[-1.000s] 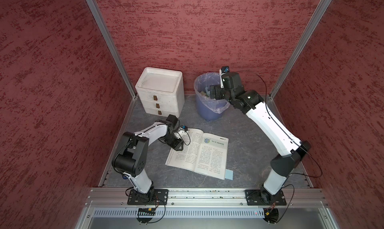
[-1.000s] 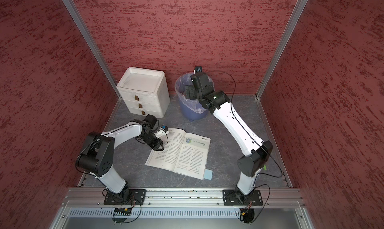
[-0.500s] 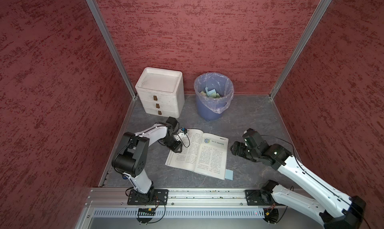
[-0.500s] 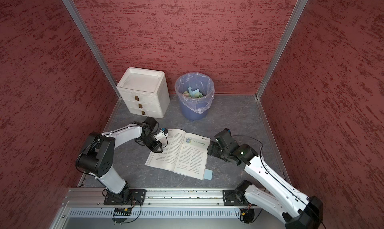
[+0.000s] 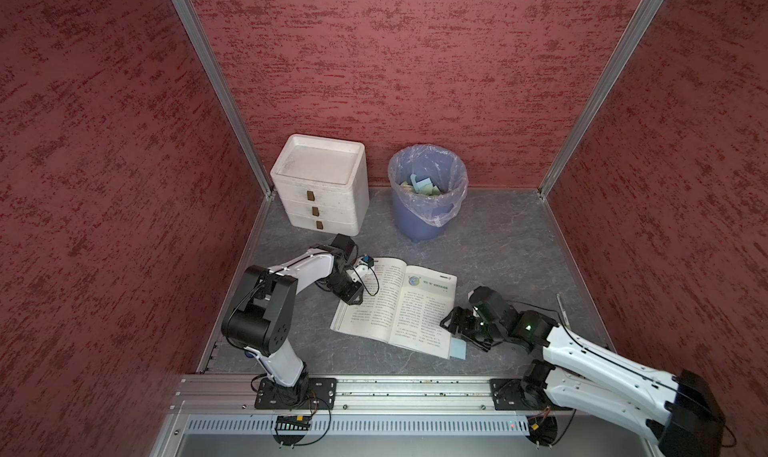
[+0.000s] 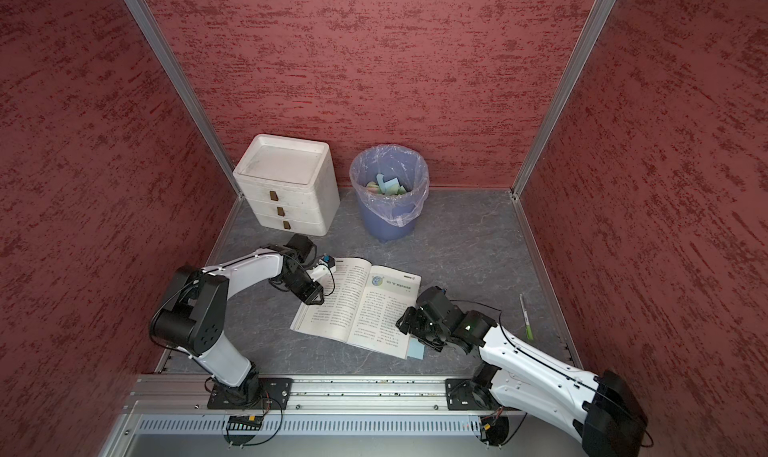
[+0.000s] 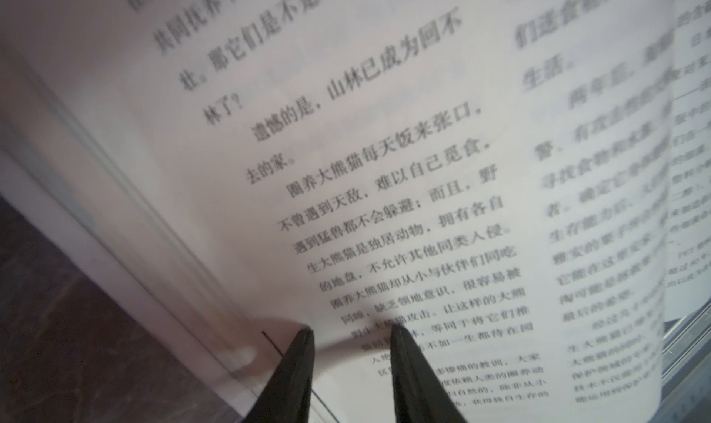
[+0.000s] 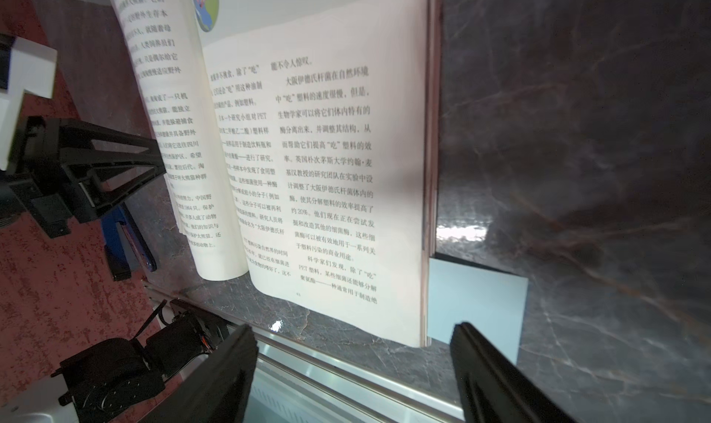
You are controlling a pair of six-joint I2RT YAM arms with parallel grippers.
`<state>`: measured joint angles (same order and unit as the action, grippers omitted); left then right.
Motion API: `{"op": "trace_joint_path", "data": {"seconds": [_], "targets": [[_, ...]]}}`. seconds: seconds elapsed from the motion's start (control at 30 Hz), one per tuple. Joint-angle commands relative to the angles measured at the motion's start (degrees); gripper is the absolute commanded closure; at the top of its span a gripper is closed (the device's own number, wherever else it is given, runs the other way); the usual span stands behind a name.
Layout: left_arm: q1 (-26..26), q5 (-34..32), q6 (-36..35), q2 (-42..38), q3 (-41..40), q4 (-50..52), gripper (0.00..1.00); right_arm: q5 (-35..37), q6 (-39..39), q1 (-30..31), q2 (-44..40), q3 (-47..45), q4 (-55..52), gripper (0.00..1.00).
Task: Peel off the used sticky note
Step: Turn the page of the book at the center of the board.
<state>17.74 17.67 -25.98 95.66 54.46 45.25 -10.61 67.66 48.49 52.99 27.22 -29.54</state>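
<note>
The open book lies on the grey worktop; the pale blue sticky note sticks out from the book's 5 o'clock corner, plain in both top views; the right end effector hovers just beside the note, jaws wide apart, gripping nothing; the left end effector sits at the book's 9 o'clock edge, jaws slightly apart, tips resting on it.

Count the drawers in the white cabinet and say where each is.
3. They are stacked on the front of the white cabinet in the back-left corner: top drawer, middle drawer, bottom drawer, each with a brown handle. None appears hidden.
</note>
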Motion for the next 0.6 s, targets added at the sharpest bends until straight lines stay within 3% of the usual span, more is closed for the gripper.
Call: {"op": "trace_joint_path", "data": {"seconds": [0.0, 0.23, 0.57], "targets": [[0.2, -0.4, -0.4, -0.3, -1.0, 1.1, 0.65, -1.0, 2.9, 1.9, 2.7, -1.7, 7.8, 0.16], [0.2, -0.2, -0.2, -0.1, -0.9, 1.1, 0.67, -1.6, 4.1, 3.5, 8.8, -4.0, 14.2, 0.17], [0.6, 0.2, -0.3, 0.2, -0.8, 0.9, 0.69, -2.2, 4.7, 3.6, 10.7, -4.6, 18.4, 0.17]]}}
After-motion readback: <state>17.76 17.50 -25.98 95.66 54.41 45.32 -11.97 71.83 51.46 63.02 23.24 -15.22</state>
